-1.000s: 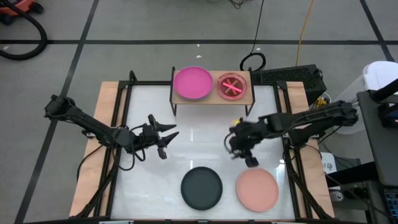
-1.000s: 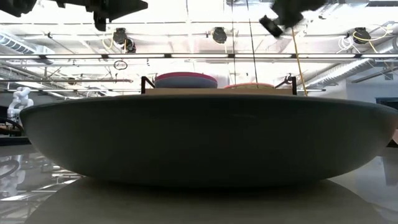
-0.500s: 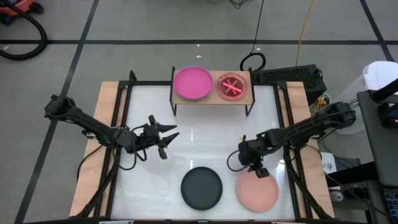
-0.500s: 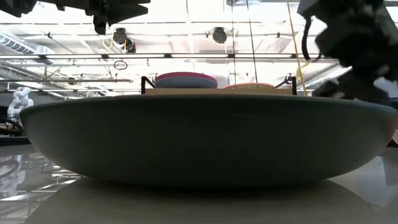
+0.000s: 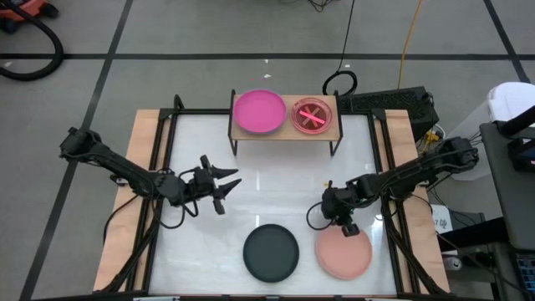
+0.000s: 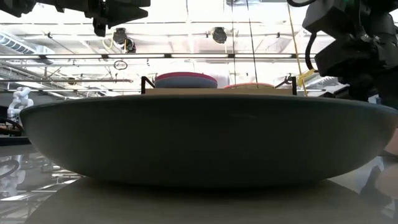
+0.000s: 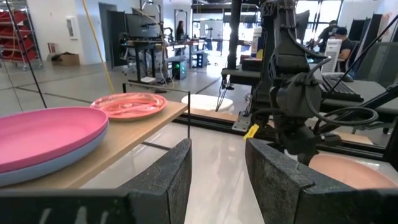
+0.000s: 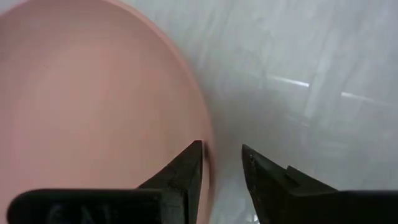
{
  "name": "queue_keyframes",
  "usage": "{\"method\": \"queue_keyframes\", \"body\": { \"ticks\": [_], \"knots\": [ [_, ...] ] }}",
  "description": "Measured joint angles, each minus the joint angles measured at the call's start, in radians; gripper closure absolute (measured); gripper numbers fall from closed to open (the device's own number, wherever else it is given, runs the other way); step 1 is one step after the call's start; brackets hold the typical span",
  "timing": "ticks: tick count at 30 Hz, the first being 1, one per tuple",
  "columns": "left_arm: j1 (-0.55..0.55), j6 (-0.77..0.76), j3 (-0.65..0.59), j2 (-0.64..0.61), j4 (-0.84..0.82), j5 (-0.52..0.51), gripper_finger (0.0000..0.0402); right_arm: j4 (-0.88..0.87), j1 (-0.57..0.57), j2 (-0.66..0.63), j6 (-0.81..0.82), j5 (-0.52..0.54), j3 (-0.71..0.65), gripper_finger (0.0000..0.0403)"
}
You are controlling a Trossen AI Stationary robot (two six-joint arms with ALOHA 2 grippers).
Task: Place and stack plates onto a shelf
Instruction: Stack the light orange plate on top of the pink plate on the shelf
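The salmon plate [image 5: 343,253] lies flat near the table's near right corner, and the black plate [image 5: 271,252] lies flat to its left, filling the low view [image 6: 199,143]. The wooden shelf [image 5: 276,136] at the far edge bears a magenta plate [image 5: 259,111] on a blue one [image 7: 37,171]. Beside them sits a small translucent pink-orange stack [image 5: 311,115]. My right gripper [image 5: 343,227] is narrowly open, low over the salmon plate's far left rim [image 8: 202,134], one finger on each side of it. My left gripper [image 5: 230,186] hovers open left of centre. My right gripper comes from above, pointing down, with one finger [image 8: 183,171] over the inside of the salmon plate's far left rim and the other [image 8: 264,174] outside it over the table. Whether either finger touches the plate I cannot tell. The plate lies flat on the table.
The white tabletop [image 5: 276,196] lies open between the shelf and the two near plates. Black frame rails and wooden side strips [image 5: 142,167] border it. Cables and a keyboard [image 5: 384,102] sit beyond the far right corner. Through the left wrist view my right arm [image 7: 292,93] stands ahead.
My right gripper has moved from the middle right of the table toward the near edge and down, arriving at the salmon plate's far left rim about half a second ago and holding there since.
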Motion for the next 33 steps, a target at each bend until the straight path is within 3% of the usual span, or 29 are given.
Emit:
{"method": "queue_keyframes", "body": {
  "ticks": [3, 8, 15, 21, 30, 33],
  "knots": [
    [0.0, -0.007, 0.0, 0.0, -0.011, 0.0, 0.0247, 0.0, 0.0, 0.0, -0.009, 0.014, 0.0, 0.0327],
    [0.0, -0.006, 0.0, 0.0, -0.013, 0.0, 0.0247, -0.025, -0.005, -0.001, -0.034, 0.044, 0.0, 0.0393],
    [0.026, -0.024, 0.0, 0.0, -0.02, 0.0, 0.0247, -0.058, -0.037, -0.067, -0.072, 0.107, 0.057, 0.04],
    [0.056, -0.054, 0.0, 0.018, -0.02, 0.0, 0.0247, -0.208, -0.096, -0.158, -0.194, 0.234, 0.24, 0.0402],
    [0.086, -0.077, 0.0, 0.042, -0.02, 0.001, 0.0247, -0.025, -0.268, -0.182, -0.316, 0.506, 0.479, 0.0402],
    [0.087, -0.075, 0.0, 0.042, -0.019, 0.001, 0.0247, 0.079, -0.358, -0.15, -0.3, 0.518, 0.547, 0.0402]
  ]
}}
